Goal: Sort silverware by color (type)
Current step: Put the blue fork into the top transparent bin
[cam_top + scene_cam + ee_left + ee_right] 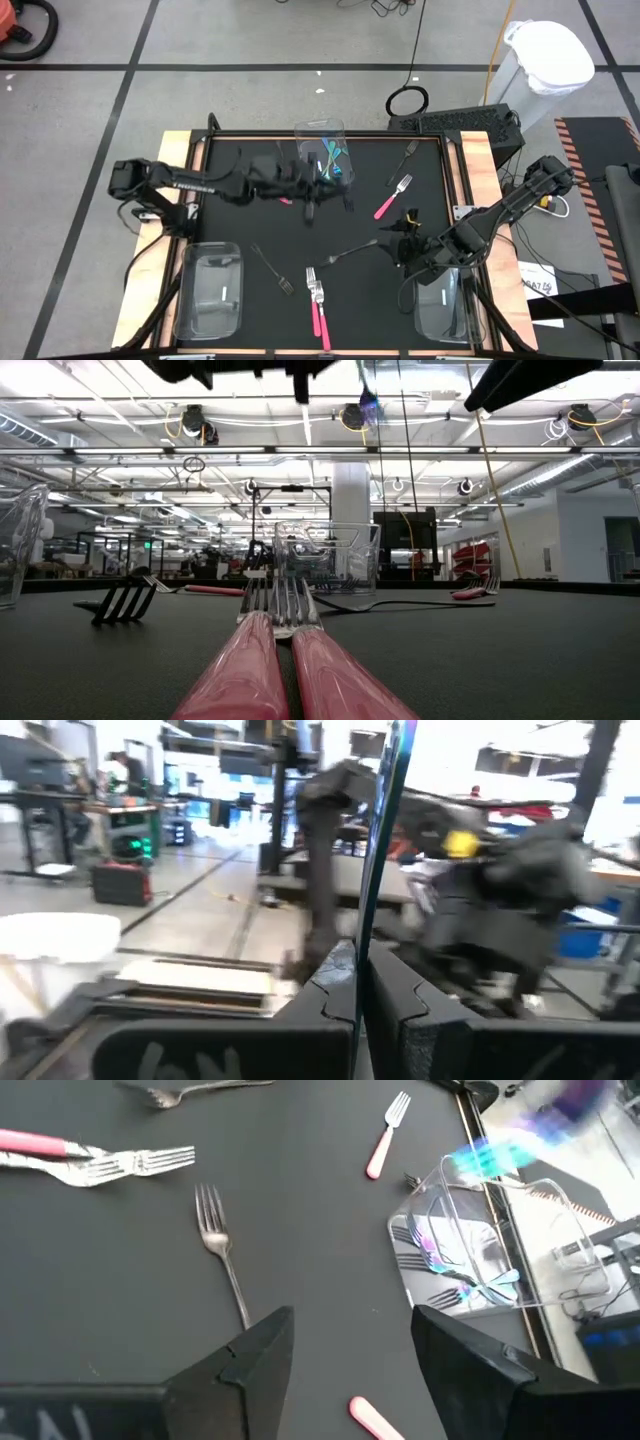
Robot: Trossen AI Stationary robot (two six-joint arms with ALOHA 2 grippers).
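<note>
My left gripper (338, 186) (357, 988) hovers beside the clear far bin (322, 138) and is shut on a teal-handled utensil (383, 830), which shows as a blue streak (488, 1152) above that bin. Teal-handled forks (455, 1285) lie in the bin. My right gripper (408, 240) (350, 1330) is open above the mat and touches nothing. A dark fork (222, 1250) lies flat just ahead of it. Two pink-handled forks (318, 308) (275, 660) lie side by side near the near edge. Another pink fork (392, 197) and other dark forks (350, 250) (272, 268) (408, 152) lie flat on the mat. My left gripper pinches the thin teal handle (360, 945) between its two fingers (325, 982). The utensil runs on past the fingertips as a narrow shiny strip. It is lifted clear of the table. Which end of it the fingers have does not show.
The black mat (250, 230) lies inside a wooden frame. A clear bin (210, 290) stands at the near left corner and another (440, 305) at the near right. A short pink piece (285, 200) shows under the left arm. A white pail (545, 60) stands off the table, far right.
</note>
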